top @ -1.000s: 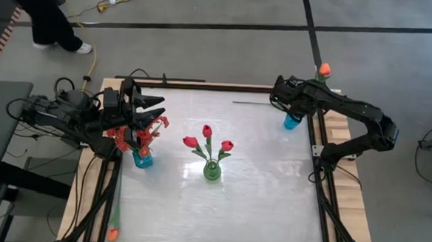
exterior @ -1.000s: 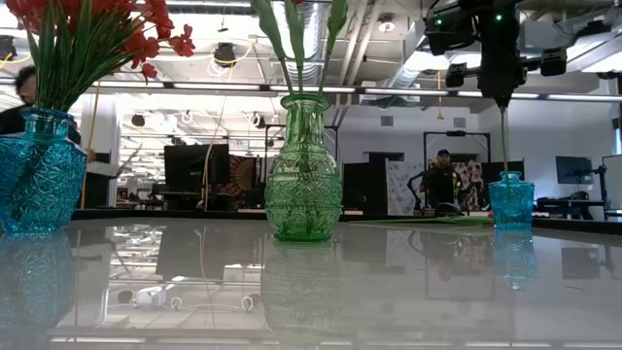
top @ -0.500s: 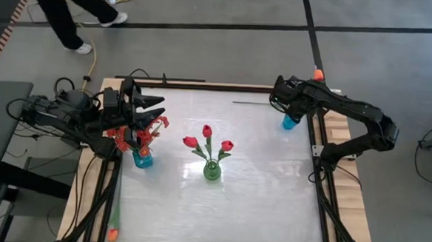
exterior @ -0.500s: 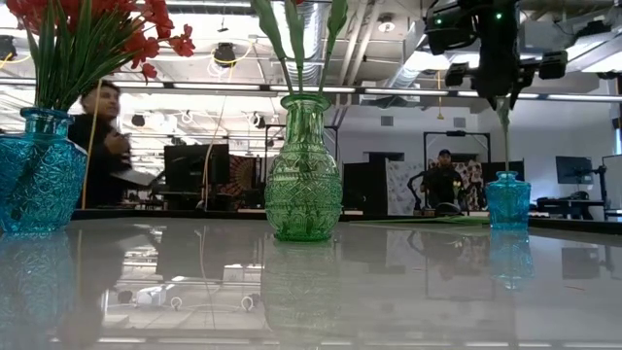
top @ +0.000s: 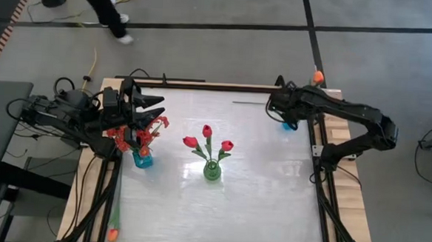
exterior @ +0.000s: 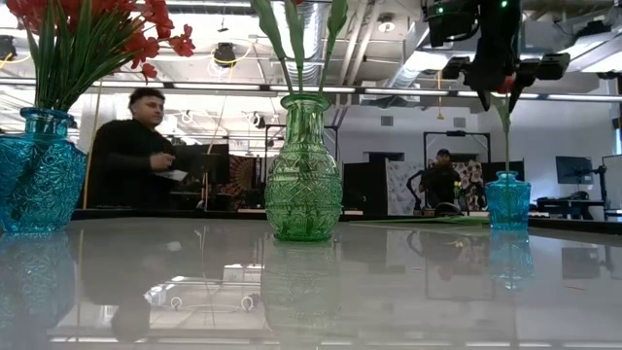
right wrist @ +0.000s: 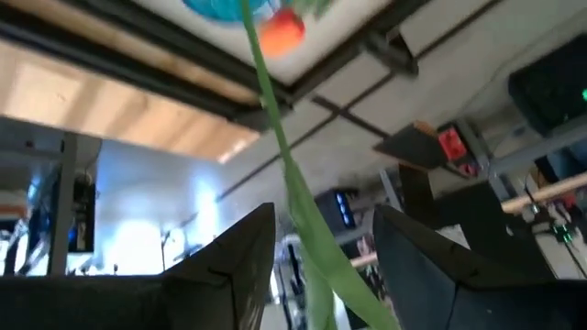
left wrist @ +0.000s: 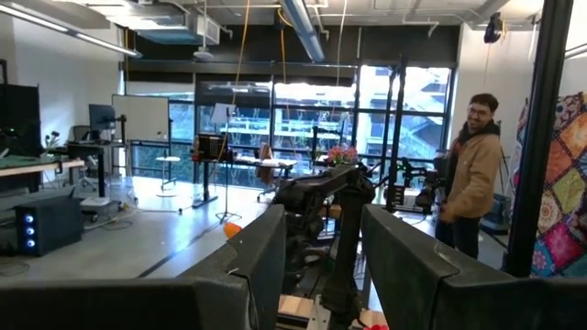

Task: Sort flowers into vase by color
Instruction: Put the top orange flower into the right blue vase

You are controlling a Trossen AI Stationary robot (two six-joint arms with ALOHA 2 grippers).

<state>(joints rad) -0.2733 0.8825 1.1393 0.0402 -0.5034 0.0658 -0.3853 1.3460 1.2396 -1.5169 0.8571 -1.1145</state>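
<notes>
Letting go of an orange tulip's thin green stem (right wrist: 280,156), my right gripper (right wrist: 316,266) has its two fingers part open around it, as the right wrist view shows; the stem runs out between them toward the small blue vase (exterior: 509,201) at the right rear of the table (top: 257,182), with the orange bloom close to the vase in that view; in the low view the stem reaches from the gripper down to the vase's mouth, though I cannot tell whether its tip is already inside. The step in hand, I judge, is seating this tulip in the small blue vase; next I need to lift clear without tipping the vase.

Nearer the middle stands the green vase (top: 212,170) with three red tulips (top: 206,131); at the left, the large blue vase (exterior: 37,173) holds the bushy red sprays (top: 130,134), and my left gripper (left wrist: 316,252) waits above them with its fingers apart and nothing between them. Another orange tulip (top: 111,234) lies at the table's front left edge; beyond the table a person (exterior: 131,151) stands in the room.
</notes>
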